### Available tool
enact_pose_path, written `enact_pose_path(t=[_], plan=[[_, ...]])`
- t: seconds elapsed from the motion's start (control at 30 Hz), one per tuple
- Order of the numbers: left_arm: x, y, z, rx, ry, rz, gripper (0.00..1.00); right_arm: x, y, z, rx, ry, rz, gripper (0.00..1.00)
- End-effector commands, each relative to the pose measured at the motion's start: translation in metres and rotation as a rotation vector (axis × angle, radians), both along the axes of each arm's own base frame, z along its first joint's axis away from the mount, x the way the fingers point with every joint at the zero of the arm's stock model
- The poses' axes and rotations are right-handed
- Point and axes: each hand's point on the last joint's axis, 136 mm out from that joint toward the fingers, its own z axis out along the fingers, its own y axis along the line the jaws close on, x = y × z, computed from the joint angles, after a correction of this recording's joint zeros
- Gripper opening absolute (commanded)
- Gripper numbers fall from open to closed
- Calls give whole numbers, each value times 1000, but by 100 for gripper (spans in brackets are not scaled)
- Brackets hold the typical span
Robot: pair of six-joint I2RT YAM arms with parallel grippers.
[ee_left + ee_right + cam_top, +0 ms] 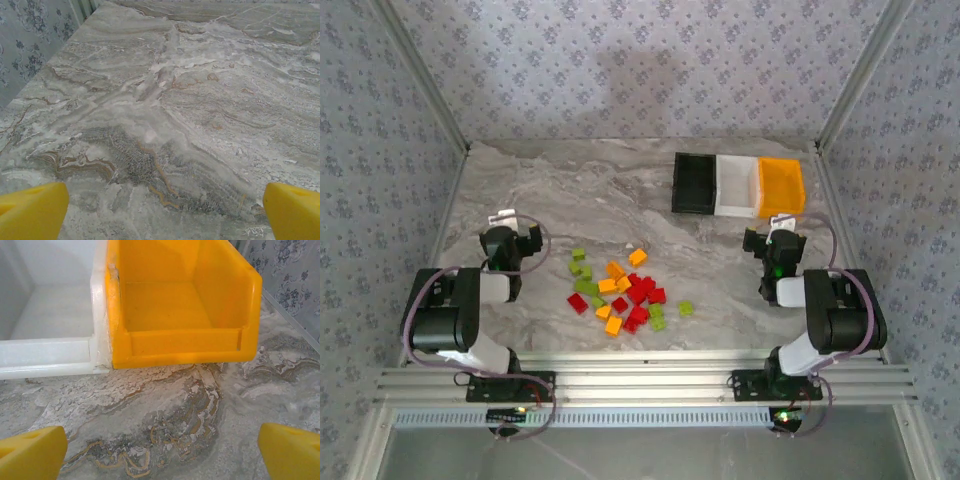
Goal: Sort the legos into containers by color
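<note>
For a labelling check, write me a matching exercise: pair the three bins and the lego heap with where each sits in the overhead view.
Things:
1. black rectangular plastic bin
2. white rectangular plastic bin
3. orange rectangular plastic bin
4. heap of small red, orange and green plastic lego bricks

Places:
a. right end of the bin row
b. middle of the bin row
c. loose on the grey marbled table, nearer the arm bases than the bins
d. left end of the bin row

Pairs: 1-d, 2-b, 3-a, 4-c.
</note>
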Motion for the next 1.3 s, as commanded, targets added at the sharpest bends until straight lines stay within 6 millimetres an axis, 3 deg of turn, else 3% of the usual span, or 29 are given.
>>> enact_pose_path(t=[0.0, 1.07, 1.13, 1.27], plan=[[3, -2, 8, -1, -34, -8, 100, 7, 1, 11, -17, -34, 12, 100], [3, -2, 9, -6, -36, -12, 100, 7, 1, 11, -8, -35, 19, 100], [4, -1, 12, 0, -28, -3, 100, 9, 2, 16, -4, -33, 25, 100], [5, -1, 39, 24, 17, 14, 99, 9, -6, 32, -29, 21, -43, 100]])
